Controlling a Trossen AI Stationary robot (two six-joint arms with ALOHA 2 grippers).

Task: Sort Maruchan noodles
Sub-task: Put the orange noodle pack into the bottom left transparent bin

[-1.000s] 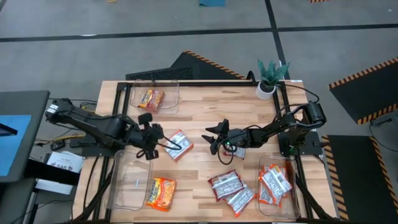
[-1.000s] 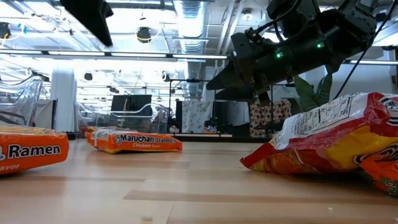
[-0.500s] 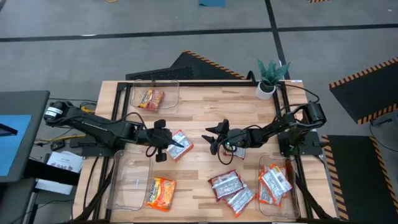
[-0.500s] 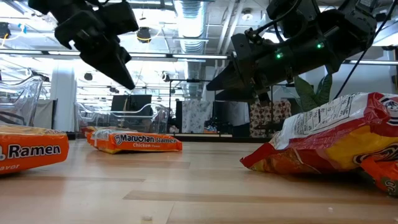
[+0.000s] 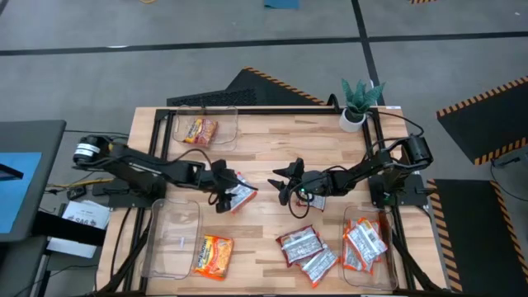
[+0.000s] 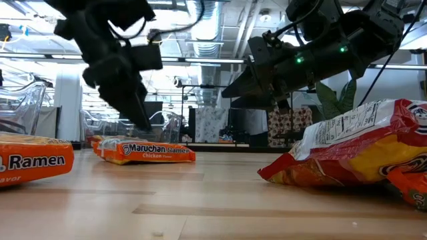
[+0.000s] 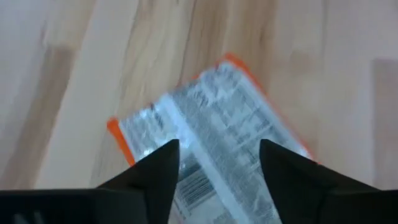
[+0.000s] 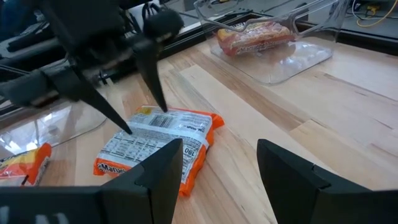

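One Maruchan noodle packet (image 5: 242,195), silver-white with orange edges, lies flat on the wooden table at its middle, printed back up (image 7: 211,124). My left gripper (image 5: 228,192) is open and points down at the packet's left end, both fingers above the packet's face. My right gripper (image 5: 280,187) hangs open above the table just right of the packet, holding nothing. Another orange packet (image 5: 200,130) lies in the far left clear bin. Several more packets lie near the front edge. My left gripper comes from above, slanting from the table's left, with its open fingertips (image 8: 127,129) over the packet's top face. I cannot tell whether they touch it. The packet lies flat on the table.
A clear bin (image 5: 169,239) stands at the near left with an orange-yellow packet (image 5: 214,254) beside it. Two silver packets (image 5: 307,254) lie near the front. A near right bin (image 5: 353,216) holds more packets. A potted plant (image 5: 360,103) stands at the far right.
My left gripper has moved toward the table's right edge and down to the middle packet, and it has opened so that its fingers are above the packet's face. The packet has stayed in place.
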